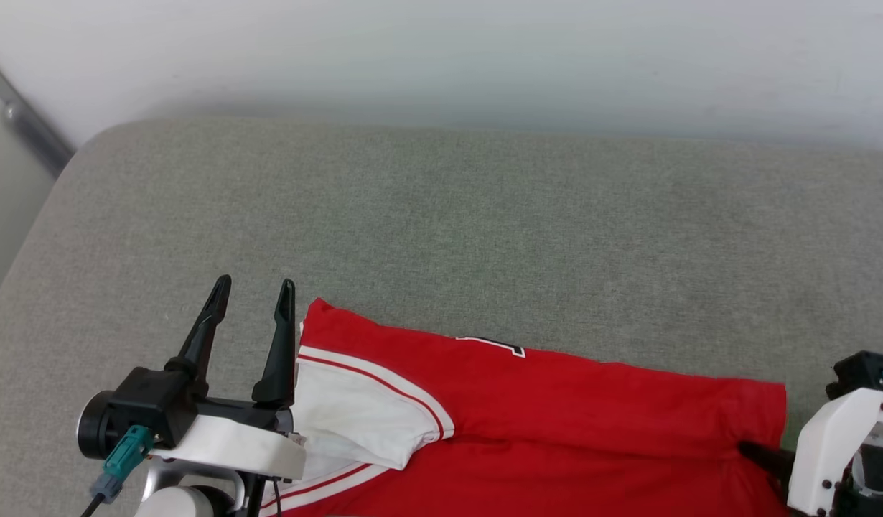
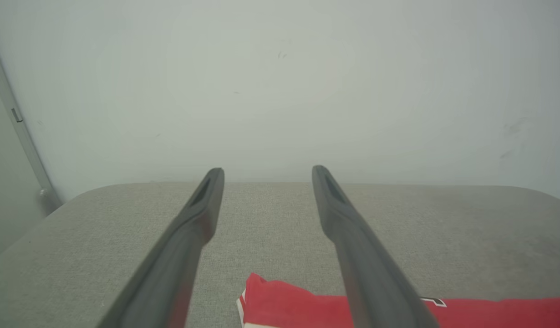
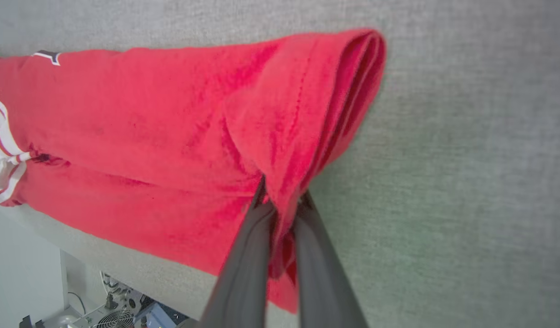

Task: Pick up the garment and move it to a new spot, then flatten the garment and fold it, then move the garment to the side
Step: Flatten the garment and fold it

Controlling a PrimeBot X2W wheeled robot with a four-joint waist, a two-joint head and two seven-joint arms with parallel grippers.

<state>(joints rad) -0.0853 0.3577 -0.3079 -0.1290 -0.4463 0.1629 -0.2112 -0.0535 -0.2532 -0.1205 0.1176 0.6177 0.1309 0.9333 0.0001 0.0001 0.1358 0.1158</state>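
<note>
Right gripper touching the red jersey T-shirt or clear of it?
Touching. The right wrist view shows the right gripper with its jaws closed on a pinched fold at the edge of the red jersey T-shirt.

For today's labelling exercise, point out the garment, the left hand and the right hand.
garment (image 1: pixel 571 409): head view, middle of its red body.
left hand (image 1: pixel 255 282): head view, midway between its open fingertips.
right hand (image 3: pixel 283 191): right wrist view, between fingertips shut on the garment.
</note>
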